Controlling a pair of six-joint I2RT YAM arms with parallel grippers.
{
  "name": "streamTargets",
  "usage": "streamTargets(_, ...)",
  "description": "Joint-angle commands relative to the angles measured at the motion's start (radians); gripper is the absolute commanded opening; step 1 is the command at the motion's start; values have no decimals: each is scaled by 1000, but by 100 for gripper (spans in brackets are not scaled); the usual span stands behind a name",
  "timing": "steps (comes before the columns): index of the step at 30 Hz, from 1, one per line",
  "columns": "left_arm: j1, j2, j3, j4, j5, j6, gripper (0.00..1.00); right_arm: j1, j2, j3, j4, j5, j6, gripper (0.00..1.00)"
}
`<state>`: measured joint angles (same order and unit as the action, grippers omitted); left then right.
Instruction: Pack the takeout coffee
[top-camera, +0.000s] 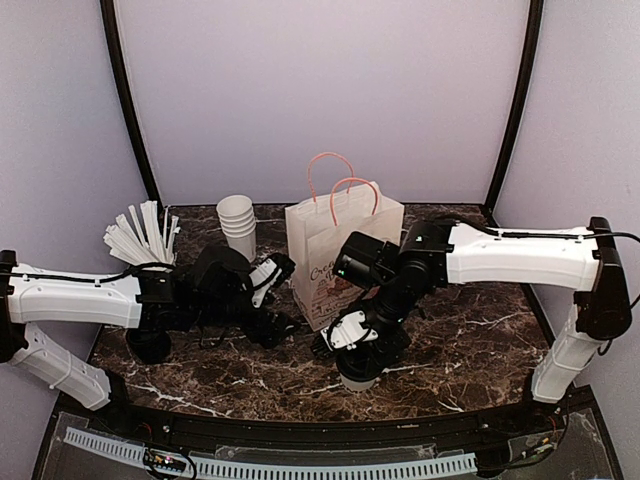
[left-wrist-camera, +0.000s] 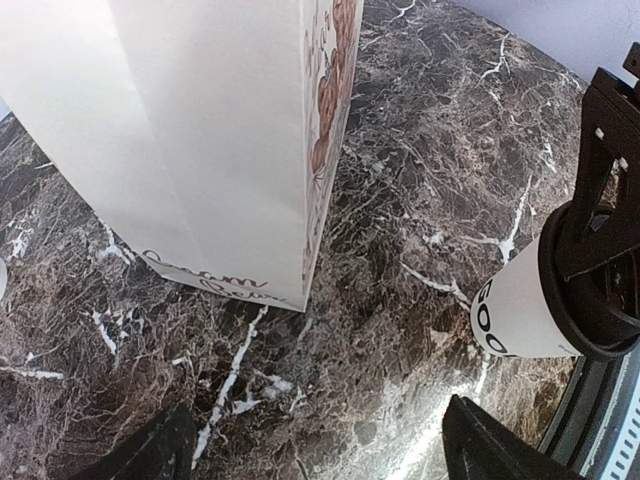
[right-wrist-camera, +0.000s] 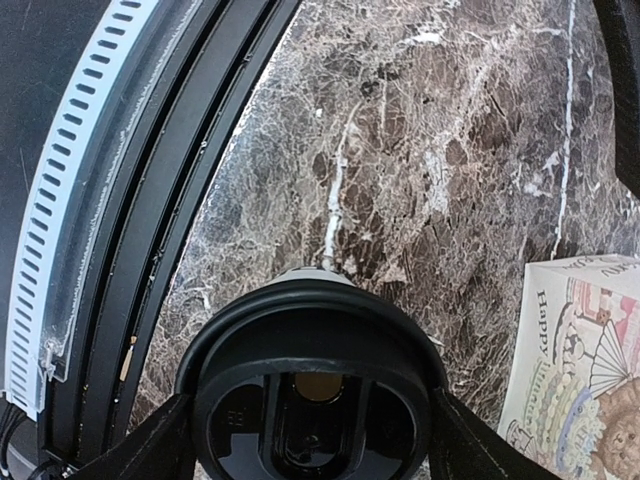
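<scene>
Grasp step: right gripper (right-wrist-camera: 310, 445) straddles the takeout coffee (right-wrist-camera: 312, 345), upright near the table (top-camera: 450, 340) front edge. I cannot tell if it grips. Idle left gripper (left-wrist-camera: 315, 455) spread, empty. Next I clamp, then lift over the paper bag (top-camera: 335, 240).

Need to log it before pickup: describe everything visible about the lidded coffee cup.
The coffee cup is small, white paper with black lettering on its side, capped by a round black plastic lid. It stands upright on the marble table near its front edge. The right hand straddles the lid; contact is unclear.
</scene>
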<state>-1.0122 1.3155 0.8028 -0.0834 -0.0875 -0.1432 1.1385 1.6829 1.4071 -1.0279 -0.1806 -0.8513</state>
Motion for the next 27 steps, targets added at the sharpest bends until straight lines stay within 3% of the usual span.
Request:
streamTargets(1, 6, -1, -10, 9, 3, -11, 89, 10, -12, -12, 10, 28, 7, 76)
streamTargets(13, 12, 13, 36, -12, -1, 13, 89, 0, -53, 14, -24, 42, 35, 68)
streamTargets(20, 20, 17, 140, -64, -23, 20, 89, -92, -107, 41, -41, 5, 50, 67)
streamTargets(27, 21, -15, 265, -93, -37, 27, 89, -266, -199, 36, -42, -220, 62, 67)
